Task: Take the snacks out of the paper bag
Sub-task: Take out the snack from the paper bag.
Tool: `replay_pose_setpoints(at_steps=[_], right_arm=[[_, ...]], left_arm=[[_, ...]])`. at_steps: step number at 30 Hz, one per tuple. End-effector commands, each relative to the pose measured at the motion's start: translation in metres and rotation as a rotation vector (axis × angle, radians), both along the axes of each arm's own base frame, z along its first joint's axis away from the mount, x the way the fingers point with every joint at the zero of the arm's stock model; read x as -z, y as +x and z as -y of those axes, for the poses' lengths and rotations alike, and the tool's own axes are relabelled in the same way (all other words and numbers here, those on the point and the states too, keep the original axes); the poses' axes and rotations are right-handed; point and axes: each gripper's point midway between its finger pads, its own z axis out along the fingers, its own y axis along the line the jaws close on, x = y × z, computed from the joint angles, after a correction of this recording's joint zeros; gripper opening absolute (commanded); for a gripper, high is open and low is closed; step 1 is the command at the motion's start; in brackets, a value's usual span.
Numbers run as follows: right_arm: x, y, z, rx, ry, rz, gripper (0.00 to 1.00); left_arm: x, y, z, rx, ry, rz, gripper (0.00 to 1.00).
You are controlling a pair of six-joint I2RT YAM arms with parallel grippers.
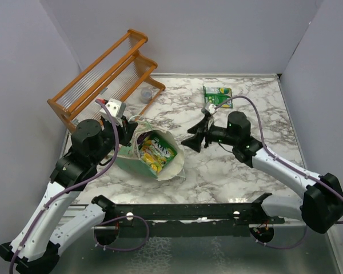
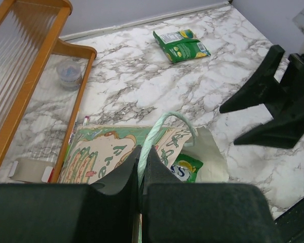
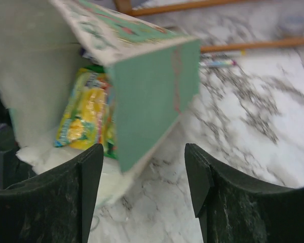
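The pale-green paper bag (image 1: 132,161) lies tipped on its side at the left middle, mouth facing right. Green and yellow snack packets (image 1: 156,151) show inside it. My left gripper (image 1: 127,130) is shut on the bag's string handle (image 2: 157,126) at the bag's upper edge. One green packet (image 1: 217,94) lies on the table at the back; it also shows in the left wrist view (image 2: 181,45). My right gripper (image 1: 195,134) is open and empty just right of the bag's mouth. In the right wrist view the bag (image 3: 152,81) and a yellow-green packet (image 3: 86,116) sit ahead of the jaws.
An orange wooden rack (image 1: 106,77) stands at the back left, with a small clear cup (image 2: 69,72) and a tape roll (image 2: 28,169) under it. Two thin pens (image 3: 223,58) lie by the rack. Grey walls close in the marble table (image 1: 240,171).
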Motion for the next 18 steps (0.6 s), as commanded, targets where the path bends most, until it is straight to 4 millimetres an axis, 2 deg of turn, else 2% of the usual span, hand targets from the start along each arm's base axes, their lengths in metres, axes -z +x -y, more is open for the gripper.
replay_pose_setpoints(at_steps=[1,3,4,8,11,14,18], right_arm=[[-0.051,-0.055,-0.045,-0.323,0.017,0.504,0.64],[-0.052,-0.084,-0.055,-0.516,-0.007,0.698,0.62],[-0.054,-0.089,-0.06,-0.548,-0.028,0.786,0.62],[-0.055,-0.086,-0.081,-0.617,-0.127,0.974,0.62],[-0.042,-0.078,-0.098,-0.667,-0.229,1.092,0.62],[-0.033,-0.064,-0.117,-0.641,-0.336,1.178,0.62],[-0.021,-0.061,-0.131,-0.7,-0.378,1.286,0.53]], left_arm=[[-0.01,0.001,0.002,-0.002,-0.047,0.039,0.0],[-0.01,0.0,0.005,0.014,-0.047,0.033,0.0],[-0.009,0.001,0.006,0.018,-0.045,0.027,0.0],[-0.007,0.001,0.008,0.023,-0.053,0.012,0.0],[-0.009,0.001,0.008,0.022,-0.059,0.017,0.0],[-0.012,0.0,0.006,0.015,-0.056,0.022,0.0],[-0.012,-0.002,0.005,0.016,-0.058,0.018,0.0]])
